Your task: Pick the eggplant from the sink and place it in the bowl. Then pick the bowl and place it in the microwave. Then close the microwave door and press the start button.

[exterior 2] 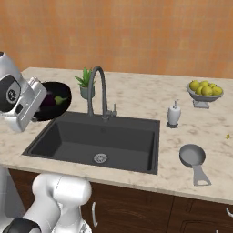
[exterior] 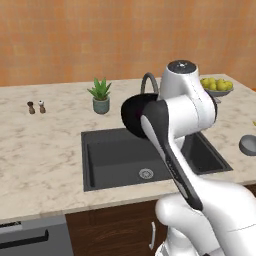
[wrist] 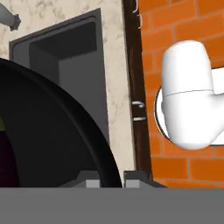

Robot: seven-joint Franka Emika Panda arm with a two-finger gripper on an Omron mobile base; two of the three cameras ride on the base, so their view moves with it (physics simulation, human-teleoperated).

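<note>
The glossy black bowl (exterior 2: 61, 107) hangs tilted in the air above the left edge of the dark grey sink (exterior 2: 113, 136). My gripper (exterior 2: 40, 93) is shut on its rim. The dark purple eggplant (exterior 2: 49, 100) lies inside the bowl. In the hand view the bowl (wrist: 52, 131) curves across the left, its rim running down between my fingers (wrist: 92, 181), and a sliver of eggplant (wrist: 6, 157) shows at the left edge. In the left base view the bowl (exterior: 132, 116) sits behind my forearm, above the sink (exterior: 115, 155). The microwave and its door are out of view.
A dark gooseneck faucet (exterior 2: 98, 86) rises behind the basin. Near it stand a potted plant (exterior: 100, 96) and a soap dispenser (exterior 2: 174, 113). A grey fruit bowl (exterior 2: 205, 91) and a small grey pan (exterior 2: 192, 156) sit on the right counter, two shakers (exterior: 36, 107) on the left.
</note>
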